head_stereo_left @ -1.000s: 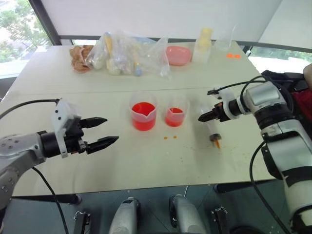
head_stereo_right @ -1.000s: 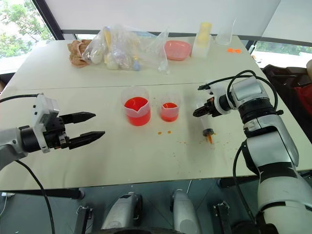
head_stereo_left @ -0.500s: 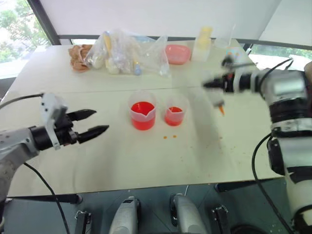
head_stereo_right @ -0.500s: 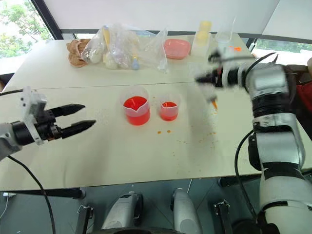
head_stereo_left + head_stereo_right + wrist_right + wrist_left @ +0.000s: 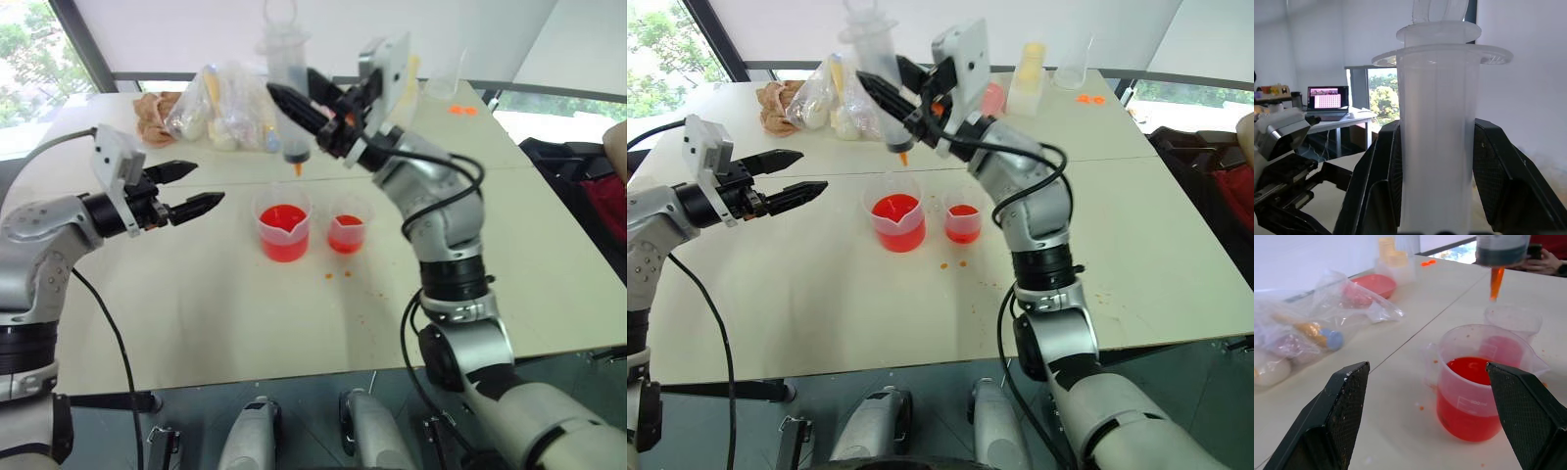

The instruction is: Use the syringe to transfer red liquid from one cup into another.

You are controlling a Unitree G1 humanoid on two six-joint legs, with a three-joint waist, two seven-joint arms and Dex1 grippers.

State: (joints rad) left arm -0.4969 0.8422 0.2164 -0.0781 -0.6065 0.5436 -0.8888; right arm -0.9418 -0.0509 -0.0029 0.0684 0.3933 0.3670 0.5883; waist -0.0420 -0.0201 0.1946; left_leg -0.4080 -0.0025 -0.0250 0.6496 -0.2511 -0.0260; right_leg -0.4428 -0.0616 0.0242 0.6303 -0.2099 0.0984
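- Cream tabletop (image 5: 196, 323) spans the middle of the head view, with windows behind; we note scattered orange specks on it near the cups.
- We find the right gripper (image 5: 294, 103) in the upper centre, clamped on the syringe (image 5: 287, 78), which it holds upright with the orange tip pointing down.
- That tip hangs directly above the larger spouted cup (image 5: 287, 231), clear of its rim; we judge a straight descent along the syringe's long axis is what the coming move requires.
- Red liquid (image 5: 1471, 399) fills the lower part of that cup; the smaller cup (image 5: 349, 227) stands just beside it, to the right in the frame.
- Left gripper (image 5: 186, 191) sits at mid-left, fingers fully spread and empty, pointing toward the cups.
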